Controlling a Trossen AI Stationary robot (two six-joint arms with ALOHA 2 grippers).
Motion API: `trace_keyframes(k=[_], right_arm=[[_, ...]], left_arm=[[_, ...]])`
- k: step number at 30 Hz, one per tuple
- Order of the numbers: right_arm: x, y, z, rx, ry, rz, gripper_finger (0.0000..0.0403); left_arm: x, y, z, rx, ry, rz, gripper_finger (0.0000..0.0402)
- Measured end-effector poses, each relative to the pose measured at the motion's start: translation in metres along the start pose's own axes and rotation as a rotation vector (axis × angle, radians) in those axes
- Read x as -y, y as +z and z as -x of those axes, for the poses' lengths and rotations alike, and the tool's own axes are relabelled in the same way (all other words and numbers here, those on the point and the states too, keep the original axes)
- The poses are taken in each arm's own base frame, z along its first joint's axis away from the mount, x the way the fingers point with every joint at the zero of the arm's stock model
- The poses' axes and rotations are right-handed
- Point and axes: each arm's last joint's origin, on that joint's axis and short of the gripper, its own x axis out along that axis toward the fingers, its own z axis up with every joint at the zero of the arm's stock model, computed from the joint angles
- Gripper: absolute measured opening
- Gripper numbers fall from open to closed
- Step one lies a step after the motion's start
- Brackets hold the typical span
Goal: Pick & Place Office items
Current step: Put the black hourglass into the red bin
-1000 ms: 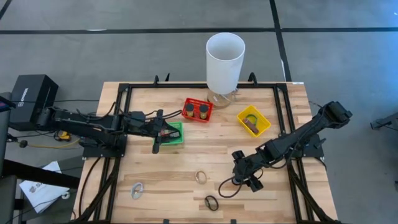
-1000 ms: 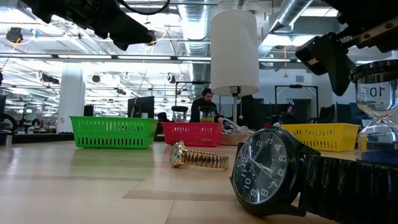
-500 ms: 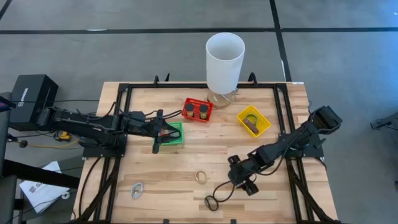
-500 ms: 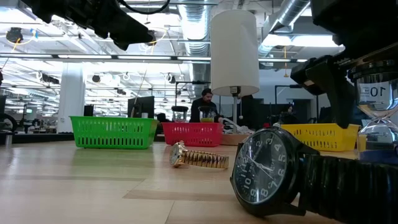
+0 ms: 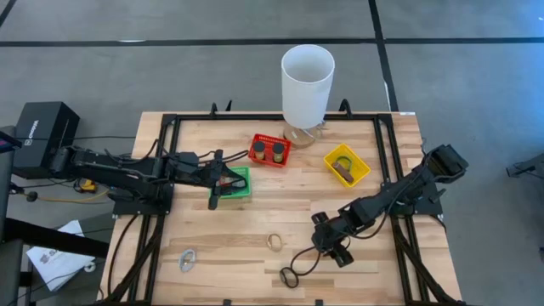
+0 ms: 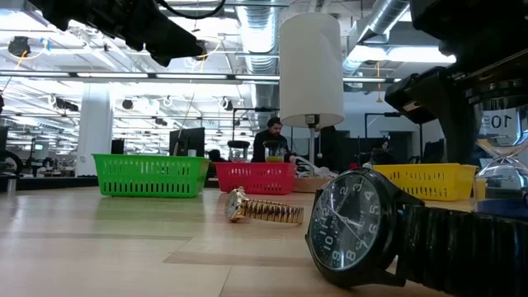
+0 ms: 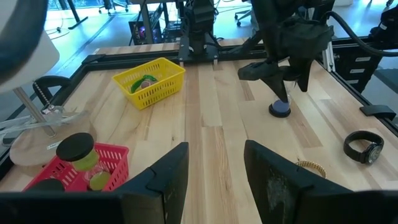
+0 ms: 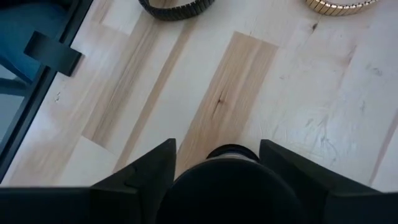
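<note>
Hourglass marked "10" (image 6: 503, 124), right gripper (image 5: 333, 240) over it, grip unclear, left gripper (image 5: 223, 180) spread wide above green basket (image 5: 245, 194)

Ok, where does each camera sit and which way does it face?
High: overhead, straight down; both arms, left gripper over green basket.
Low: table height, level across; black watch close, arms overhead.
Left wrist: looks across the table at the right gripper; own fingers below.
Right wrist: looks down at the table; own gripper at bottom.
All share the black watch.

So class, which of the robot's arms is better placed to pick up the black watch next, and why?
Right. The right gripper hangs just beside the black watch at the table's front, while the left gripper sits far off over the green basket.
</note>
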Motion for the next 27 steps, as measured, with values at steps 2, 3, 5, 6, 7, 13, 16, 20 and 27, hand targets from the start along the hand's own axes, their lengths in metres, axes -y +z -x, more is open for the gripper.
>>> trace_keyframes(k=[2, 3, 5, 6, 7, 13, 16, 20, 27], right_arm=[[0.000, 0.000, 0.000, 0.000, 0.000, -0.008, 0.0206], [0.001, 0.000, 0.000, 0.001, -0.001, -0.013, 0.0198], [0.003, 0.000, 0.000, 0.001, -0.001, -0.019, 0.0183], [0.004, 0.000, 0.001, 0.001, 0.000, -0.023, 0.0179], [0.005, 0.000, 0.001, 0.001, -0.002, -0.028, 0.0178], [0.020, 0.002, 0.003, 0.009, -0.024, -0.069, 0.0166], [0.029, 0.002, 0.005, 0.014, -0.038, -0.088, 0.0152], [0.041, 0.002, 0.007, 0.020, -0.041, -0.089, 0.0117], [0.054, 0.007, 0.014, 0.031, -0.064, -0.128, 0.0071]], left_arm=[[0.000, 0.000, 0.000, 0.000, 0.000, 0.000, 0.0149], [0.000, 0.000, 0.000, 0.000, 0.000, 0.000, 0.0149], [0.000, 0.000, 0.000, 0.000, 0.000, 0.000, 0.0149], [0.000, 0.000, 0.000, 0.000, 0.000, 0.000, 0.0149], [0.000, 0.000, 0.000, 0.001, 0.000, 0.000, 0.0149], [0.000, 0.000, 0.000, 0.001, 0.000, 0.000, 0.0149], [0.000, 0.000, 0.000, 0.001, 0.000, -0.002, 0.0149], [0.000, 0.000, 0.000, 0.001, 0.001, -0.005, 0.0149], [0.000, 0.000, 0.000, 0.001, 0.002, -0.006, 0.0149]])
